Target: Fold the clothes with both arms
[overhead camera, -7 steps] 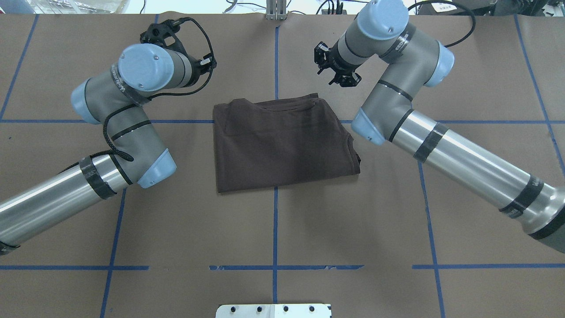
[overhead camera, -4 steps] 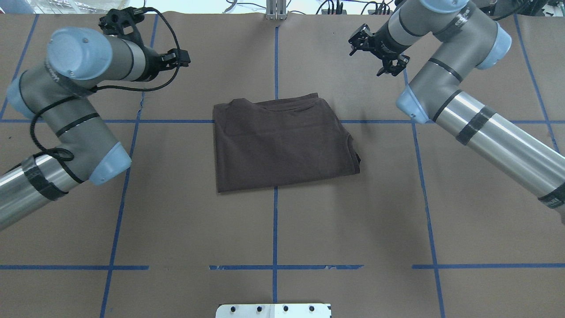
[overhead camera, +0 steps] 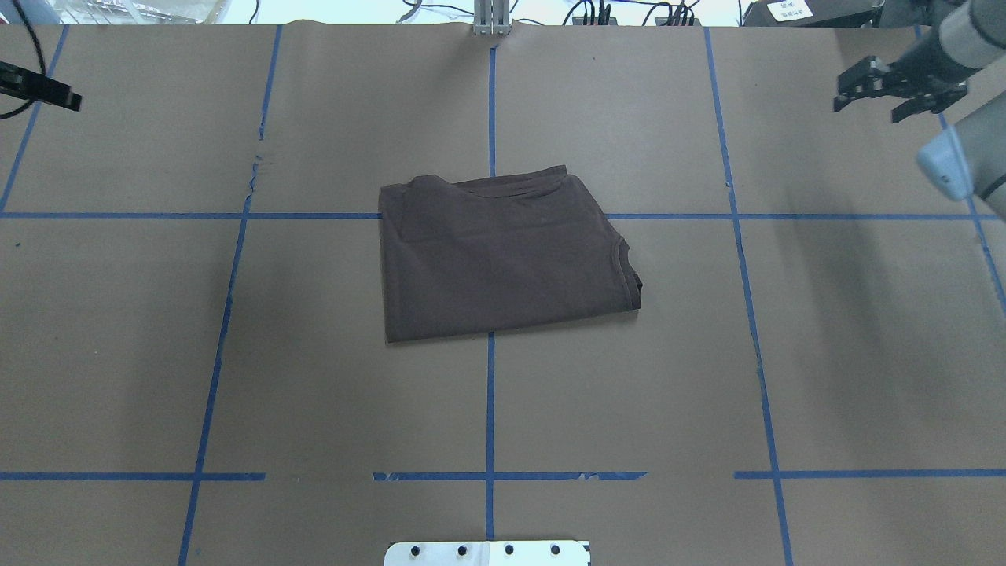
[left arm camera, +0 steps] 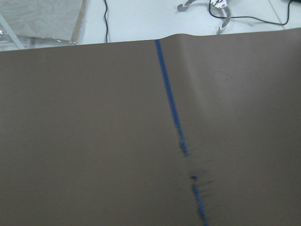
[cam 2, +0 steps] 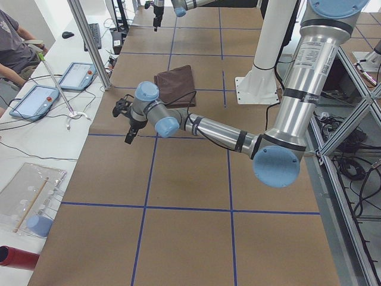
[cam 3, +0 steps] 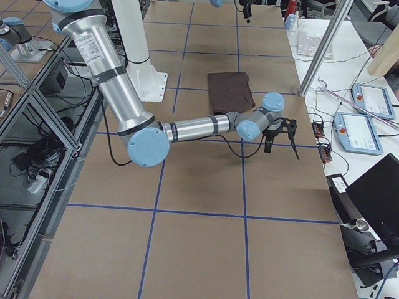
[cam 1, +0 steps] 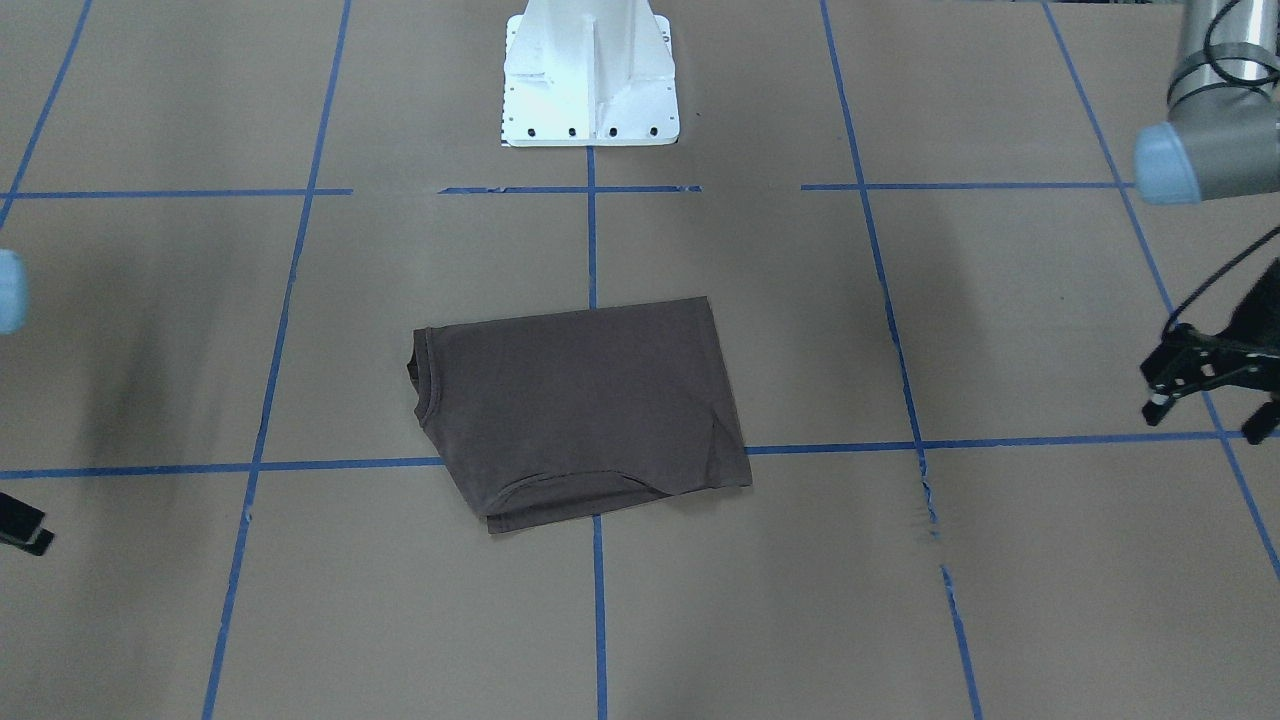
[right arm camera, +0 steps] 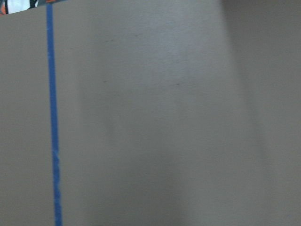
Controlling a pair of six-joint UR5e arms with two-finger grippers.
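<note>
The dark brown T-shirt (overhead camera: 503, 255) lies folded into a rough rectangle at the table's middle, collar edge towards the far side; it also shows in the front view (cam 1: 580, 410). My left gripper (cam 1: 1208, 412) is open and empty, far out at the table's left side; only a black part of it (overhead camera: 43, 90) shows overhead. My right gripper (overhead camera: 868, 108) is open and empty at the far right, well away from the shirt. Only a black tip of the right gripper (cam 1: 22, 528) and part of a blue joint cap of that arm show in the front view. Both wrist views show mostly bare brown paper and blue tape.
Brown paper with a blue tape grid (overhead camera: 490, 409) covers the table. The white pedestal base (cam 1: 590, 80) stands at the robot's edge. Beyond the far edge are a metal post (cam 2: 89, 42), tablets (cam 2: 77, 74) and a seated person (cam 2: 15, 47).
Both arms have swung outward from beside the shirt to the table's left and right sides. The shirt has not moved.
</note>
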